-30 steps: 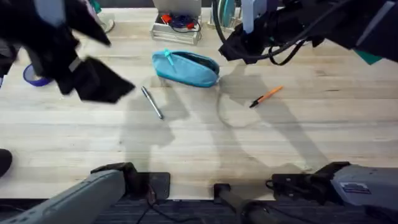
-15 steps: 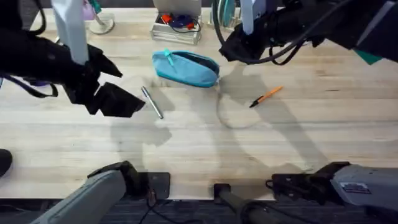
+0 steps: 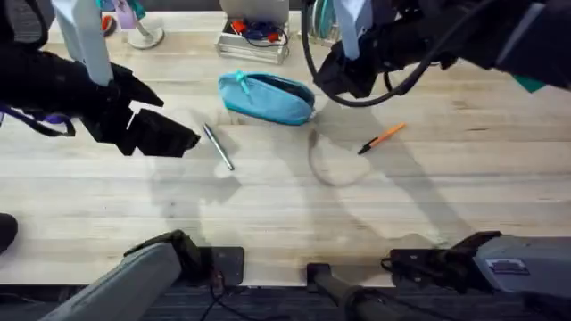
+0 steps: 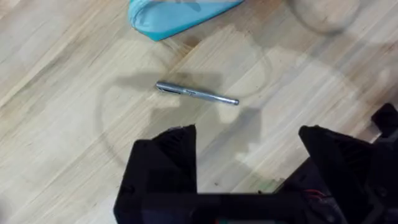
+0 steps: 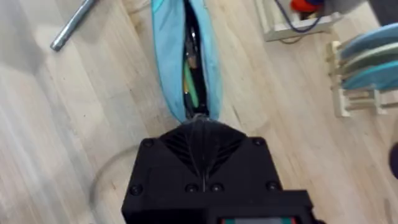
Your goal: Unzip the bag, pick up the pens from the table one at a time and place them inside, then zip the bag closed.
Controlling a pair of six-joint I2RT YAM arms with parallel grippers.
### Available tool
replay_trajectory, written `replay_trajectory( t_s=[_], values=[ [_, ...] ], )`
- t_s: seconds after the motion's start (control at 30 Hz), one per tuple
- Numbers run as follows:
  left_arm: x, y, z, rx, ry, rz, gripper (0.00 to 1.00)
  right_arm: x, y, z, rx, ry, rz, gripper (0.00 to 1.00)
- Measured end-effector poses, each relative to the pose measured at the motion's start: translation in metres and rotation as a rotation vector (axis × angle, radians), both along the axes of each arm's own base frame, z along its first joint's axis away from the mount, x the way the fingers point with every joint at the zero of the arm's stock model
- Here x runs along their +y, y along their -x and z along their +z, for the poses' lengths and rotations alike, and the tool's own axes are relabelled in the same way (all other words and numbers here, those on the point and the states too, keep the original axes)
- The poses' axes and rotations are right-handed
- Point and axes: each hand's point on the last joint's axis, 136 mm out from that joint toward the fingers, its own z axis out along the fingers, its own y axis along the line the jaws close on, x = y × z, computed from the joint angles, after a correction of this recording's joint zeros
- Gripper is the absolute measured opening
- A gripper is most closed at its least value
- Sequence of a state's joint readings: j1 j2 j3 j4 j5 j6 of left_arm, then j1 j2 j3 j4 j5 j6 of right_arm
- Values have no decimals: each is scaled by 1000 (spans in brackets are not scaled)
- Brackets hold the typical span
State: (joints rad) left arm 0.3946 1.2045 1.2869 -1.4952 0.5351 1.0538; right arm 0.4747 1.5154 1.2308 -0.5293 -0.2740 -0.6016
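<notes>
i find the turquoise pencil pouch (image 3: 267,97) lying on the wooden table (image 3: 285,205) toward its far side, zipper open along the top; the right wrist view shows a dark gap (image 5: 189,50) with a green item inside. the silver pen (image 3: 218,146) lies flat on the table just left of the pouch, apart from it. the orange pen (image 3: 382,138) lies flat to the pouch's right, well apart. the left gripper (image 3: 165,134) hangs above the table just left of the silver pen, fingers (image 4: 165,165) spread wide, nothing between them. the right gripper (image 3: 343,76) sits over the pouch's right end; its fingers (image 5: 200,146) look pressed together, and i cannot tell whether they pinch the pull tab.
</notes>
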Motion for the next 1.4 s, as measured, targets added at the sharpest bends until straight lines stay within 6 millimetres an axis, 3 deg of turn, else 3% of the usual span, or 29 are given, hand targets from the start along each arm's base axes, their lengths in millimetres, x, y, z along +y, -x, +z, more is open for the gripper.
replay_trajectory(
  t_s=[0.53, 1.0, 1.4],
  values=[
    [0, 0, 0, 1, 1, 3, 995, 9, -3, -54, 73, 70, 116, 30],
    [0, 0, 0, 2, 2, 3, 996, 24, -23, -67, 23, 38, 142, 30],
    [0, 0, 0, 2, 2, 3, 995, 26, -25, -81, 45, 41, 147, 30]
  ],
)
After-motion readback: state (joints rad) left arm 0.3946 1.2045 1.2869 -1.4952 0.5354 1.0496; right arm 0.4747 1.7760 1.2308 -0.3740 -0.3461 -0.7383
